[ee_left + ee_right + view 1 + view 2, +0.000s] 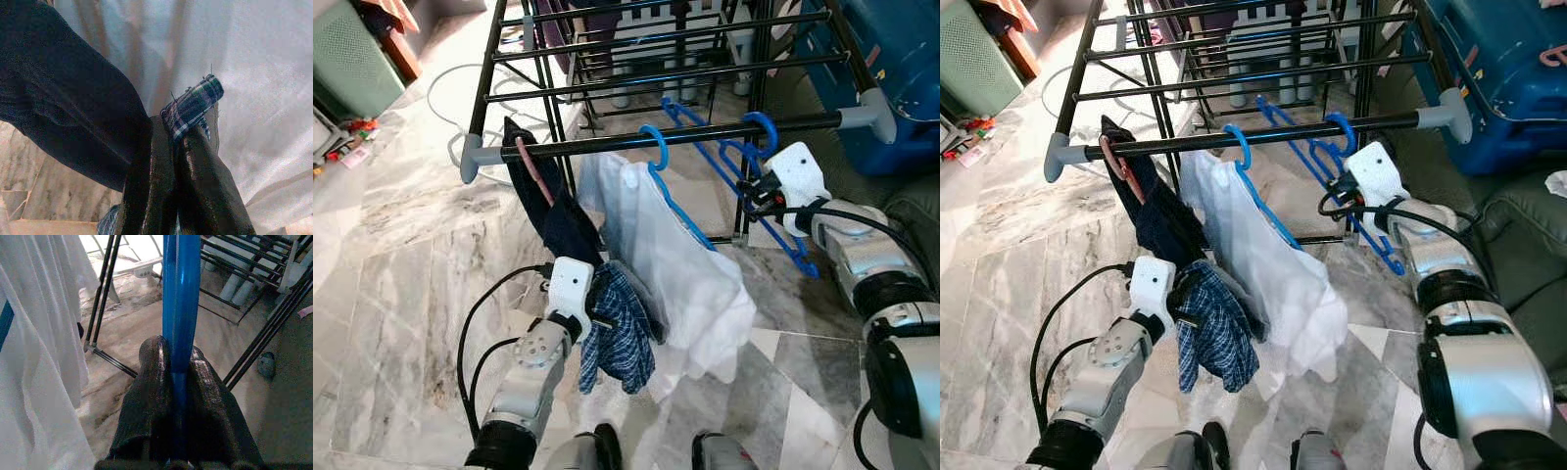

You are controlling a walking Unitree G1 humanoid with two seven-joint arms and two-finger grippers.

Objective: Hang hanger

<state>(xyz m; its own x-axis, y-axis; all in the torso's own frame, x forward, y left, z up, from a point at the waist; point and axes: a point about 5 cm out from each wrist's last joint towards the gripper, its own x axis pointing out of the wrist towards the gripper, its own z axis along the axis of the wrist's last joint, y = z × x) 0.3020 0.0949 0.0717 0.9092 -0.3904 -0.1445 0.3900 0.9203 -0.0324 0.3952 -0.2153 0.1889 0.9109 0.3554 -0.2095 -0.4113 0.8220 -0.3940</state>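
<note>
Left claw [603,311], nearest, is clenched on a plaid cloth [619,338] low beside the white shirt [680,269]. Farther off, the right claw [750,192] grips the blue hanger [759,186], whose hook [762,127] sits over the black rail [656,139]; its long axis slants down toward the floor, so release looks near.

Both arms raised, left claw [178,147] and right claw [176,367] clamped.
</note>
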